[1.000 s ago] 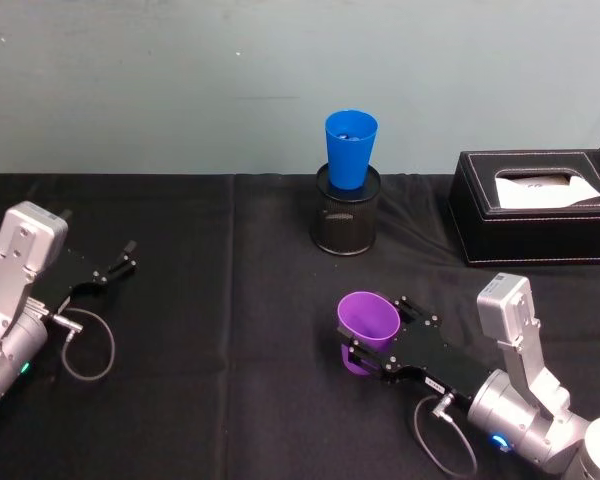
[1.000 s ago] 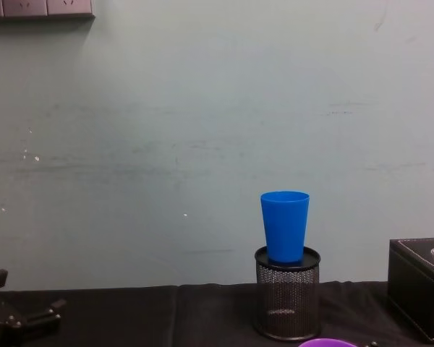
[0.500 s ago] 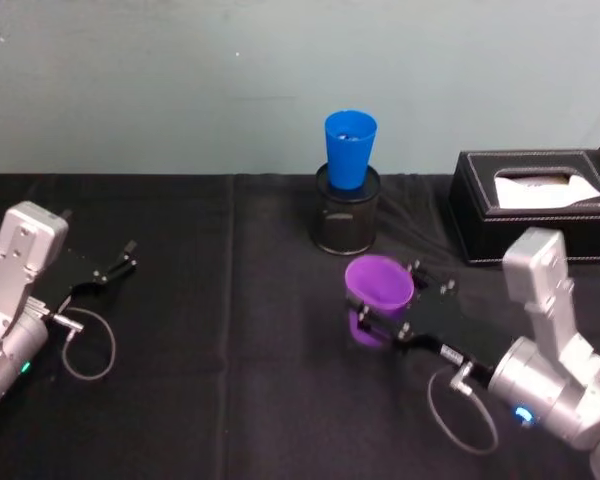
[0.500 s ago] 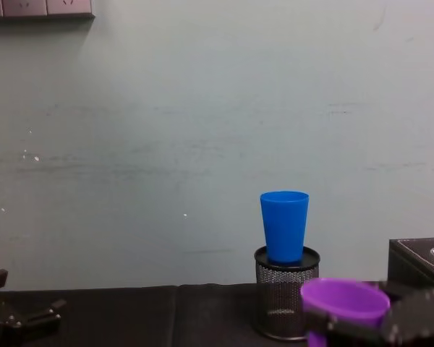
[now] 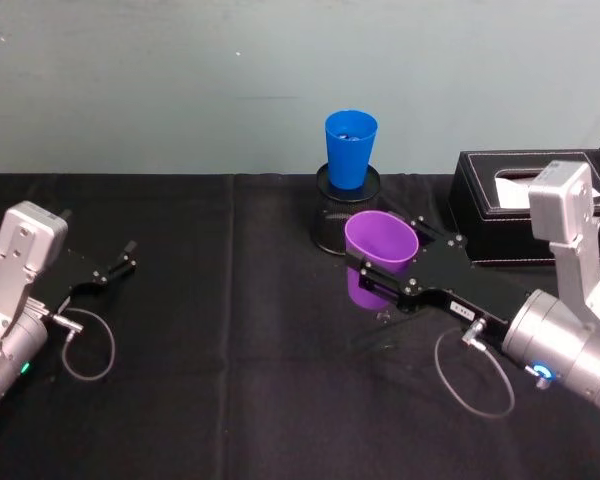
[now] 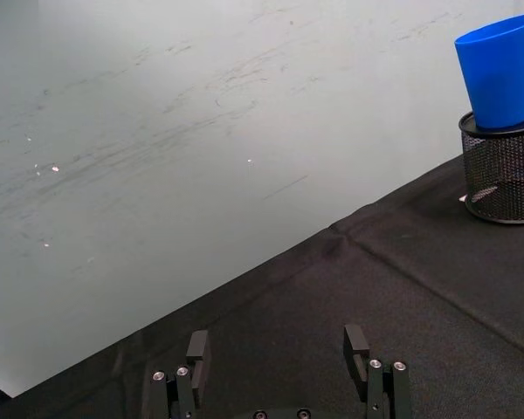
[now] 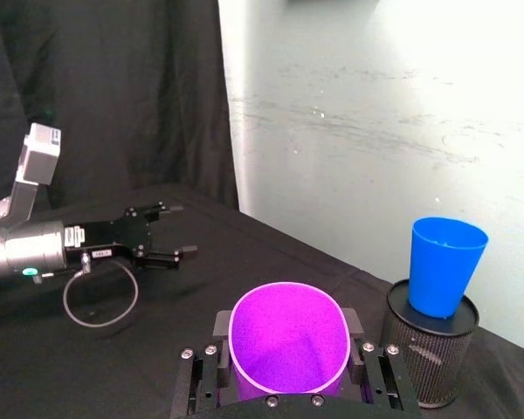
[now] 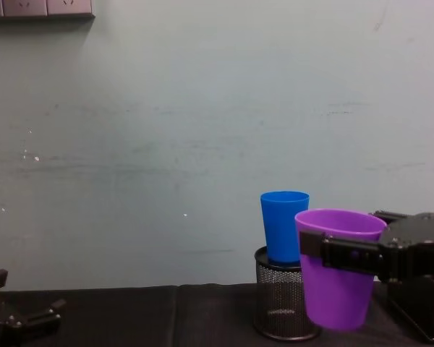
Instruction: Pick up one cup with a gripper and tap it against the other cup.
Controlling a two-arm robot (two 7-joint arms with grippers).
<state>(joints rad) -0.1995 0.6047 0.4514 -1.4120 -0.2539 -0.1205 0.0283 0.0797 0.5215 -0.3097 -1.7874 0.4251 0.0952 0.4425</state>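
Black cloth covers the worktop (image 5: 230, 400) before a pale wall. A black tissue box (image 5: 500, 225) sits far right. The right end effector (image 5: 380, 262) clamps the purple cup (image 5: 378, 250), upright and clear of the cloth. The left end effector (image 5: 120, 262) rests at left, fingers spread. Just behind the purple cup, not touching it, the mesh pen holder (image 5: 332, 228) carries the blue cup (image 5: 350, 150).

A black wire-mesh pen holder (image 5: 330, 225) stands upright at the back of the black-clothed worktop (image 5: 230, 380), near the pale green wall (image 5: 160, 80). A black tissue box (image 5: 485, 205) sits to its right, apart, white tissue (image 5: 512, 185) showing on top
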